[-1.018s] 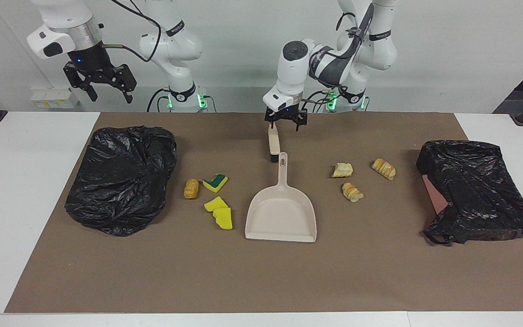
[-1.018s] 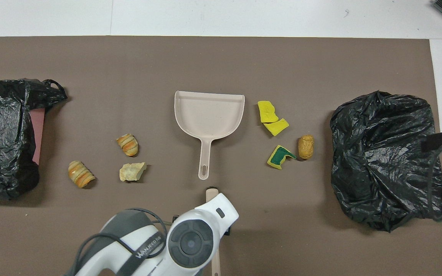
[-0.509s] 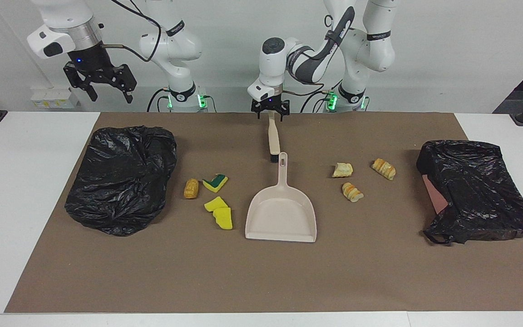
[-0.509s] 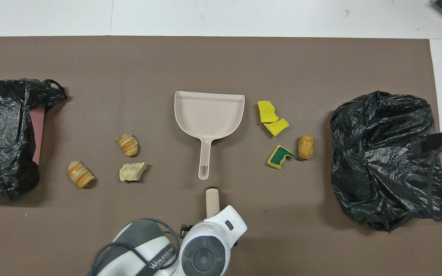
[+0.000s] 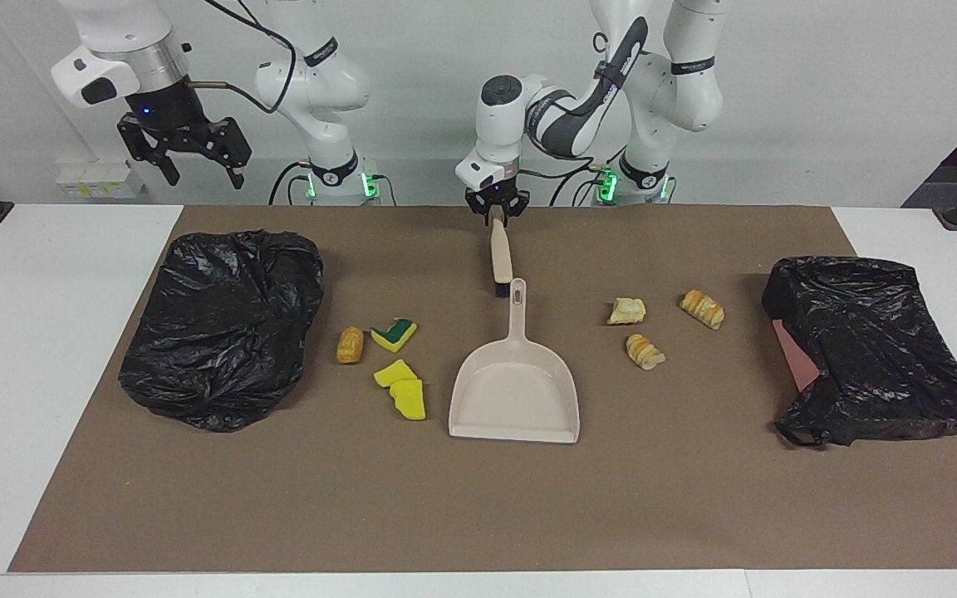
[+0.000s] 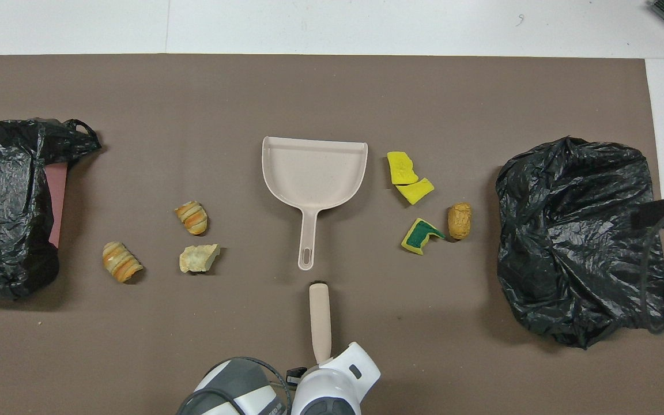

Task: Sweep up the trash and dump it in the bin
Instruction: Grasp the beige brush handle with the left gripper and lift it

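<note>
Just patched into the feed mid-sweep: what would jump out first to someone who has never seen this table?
The beige dustpan lies mid-mat with trash scattered to both sides of it. A crumpled black bag sits at the right arm's end, another black bag at the left arm's. The left gripper is shut on the brush just robotward of the dustpan's handle; the right gripper waits raised, open.

Glossy, crinkled black plastic bags (image 5: 221,328) (image 6: 583,239) are seen on a matt, paper-like brown table mat (image 5: 478,498). At its centre, a smooth beige plastic dustpan (image 5: 515,390) is seen; spongy yellow wedges (image 6: 410,178) at three o'clock.
</note>
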You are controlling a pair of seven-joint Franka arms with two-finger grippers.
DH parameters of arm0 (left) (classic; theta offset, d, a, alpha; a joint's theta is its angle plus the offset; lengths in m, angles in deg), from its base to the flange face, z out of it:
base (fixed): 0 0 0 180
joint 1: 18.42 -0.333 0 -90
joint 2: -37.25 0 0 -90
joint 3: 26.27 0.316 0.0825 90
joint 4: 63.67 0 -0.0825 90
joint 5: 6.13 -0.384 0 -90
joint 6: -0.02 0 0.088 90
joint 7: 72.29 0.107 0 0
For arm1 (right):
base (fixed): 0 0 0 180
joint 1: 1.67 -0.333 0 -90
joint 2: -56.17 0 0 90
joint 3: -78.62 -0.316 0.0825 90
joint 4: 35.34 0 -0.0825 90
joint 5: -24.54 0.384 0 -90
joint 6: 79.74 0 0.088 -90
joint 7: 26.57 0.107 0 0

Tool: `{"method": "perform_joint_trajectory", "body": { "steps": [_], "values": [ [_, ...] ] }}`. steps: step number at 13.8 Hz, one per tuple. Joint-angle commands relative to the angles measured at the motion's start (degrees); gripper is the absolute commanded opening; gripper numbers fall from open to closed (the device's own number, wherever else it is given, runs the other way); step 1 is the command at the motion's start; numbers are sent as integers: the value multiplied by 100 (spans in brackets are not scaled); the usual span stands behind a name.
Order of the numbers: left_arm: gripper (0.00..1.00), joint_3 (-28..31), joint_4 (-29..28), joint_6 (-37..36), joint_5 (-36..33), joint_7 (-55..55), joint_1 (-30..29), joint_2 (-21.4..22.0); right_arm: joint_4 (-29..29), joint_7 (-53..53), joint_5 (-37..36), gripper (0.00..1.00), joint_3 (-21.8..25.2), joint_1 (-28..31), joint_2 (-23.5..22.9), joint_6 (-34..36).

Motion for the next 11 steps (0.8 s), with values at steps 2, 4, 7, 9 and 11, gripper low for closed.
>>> {"method": "perform_joint_trajectory", "body": {
  "steps": [2, 4, 7, 9, 11],
  "values": [
    [0, 97, -13, -751, 75, -56, -190, 447, 42, -176, 45, 100, -61, 48, 37, 28],
    [0, 140, 66, -1533, 75, -82, -393, 623, 59, -176, 54, 100, -140, 40, 63, 89],
    [0, 149, 372, -2229, 67, -100, -1270, 843, 244, -176, 71, 100, -193, 40, 134, -120],
    [0, 149, 662, -2415, 5, -56, -1955, 870, 462, -115, 106, 100, -263, -56, 108, -261],
    [0, 140, 935, -2476, -56, -74, -2580, 861, 595, -97, 107, 100, -281, -145, -6, -717]
  ]
}}
